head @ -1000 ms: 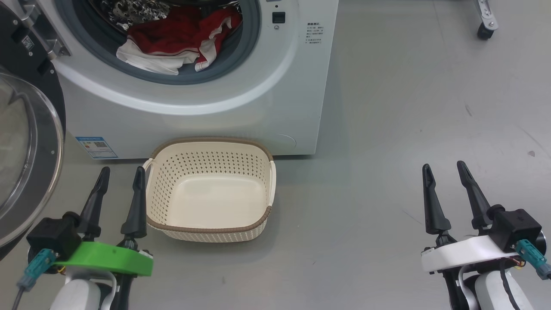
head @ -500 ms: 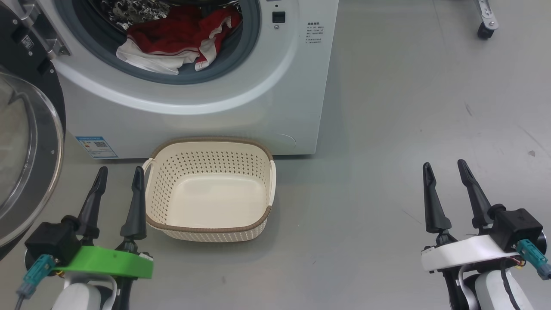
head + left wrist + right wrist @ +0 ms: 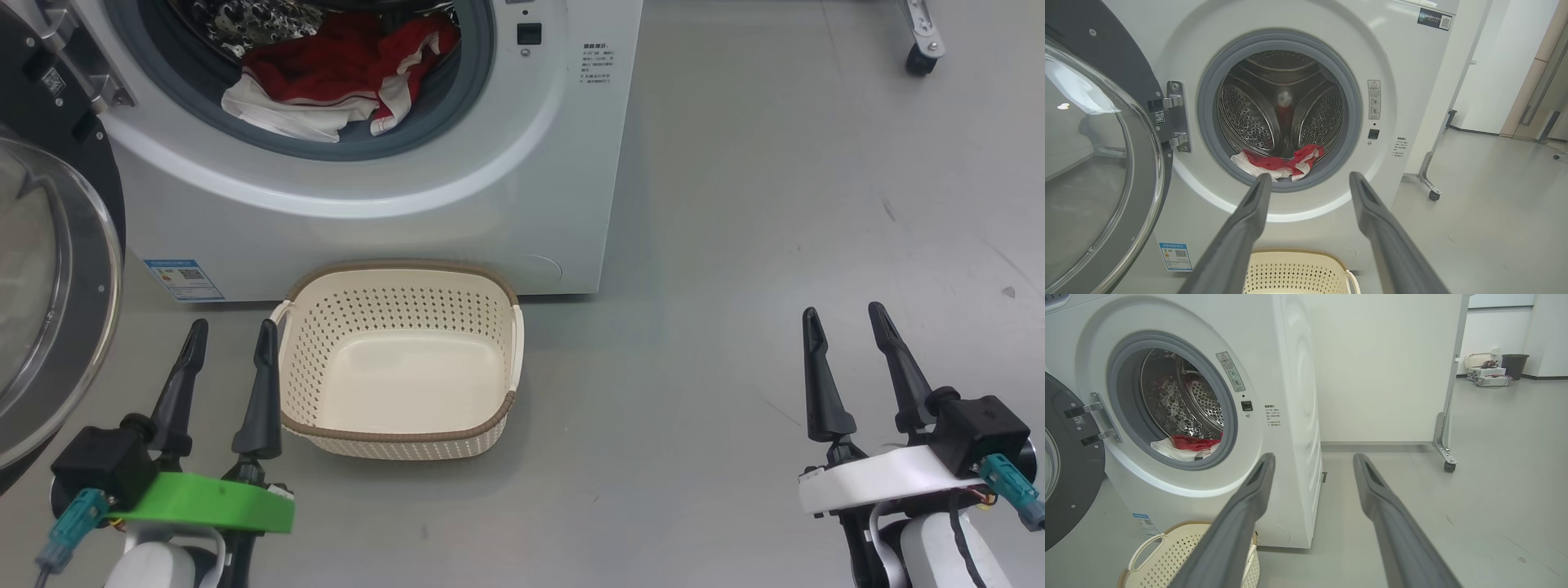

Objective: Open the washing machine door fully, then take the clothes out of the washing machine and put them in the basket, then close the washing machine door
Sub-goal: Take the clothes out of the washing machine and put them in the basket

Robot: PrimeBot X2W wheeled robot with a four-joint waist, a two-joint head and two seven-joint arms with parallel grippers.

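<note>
Hovering low over the grey floor (image 3: 735,245), the left gripper (image 3: 232,327) held its two dark fingers spread wide with nothing between them, its right finger just beside the left wall of the basket (image 3: 400,267). The right gripper (image 3: 842,311), equally wide and empty, hung well apart on the robot's right. The basket sat empty on the floor, its far rim close against the foot of the washing machine (image 3: 457,204). The washing machine door (image 3: 49,286) stood swung open on the robot's left. The clothes (image 3: 326,73) lay at the drum's mouth, spilling onto the grey seal (image 3: 478,82).
</note>
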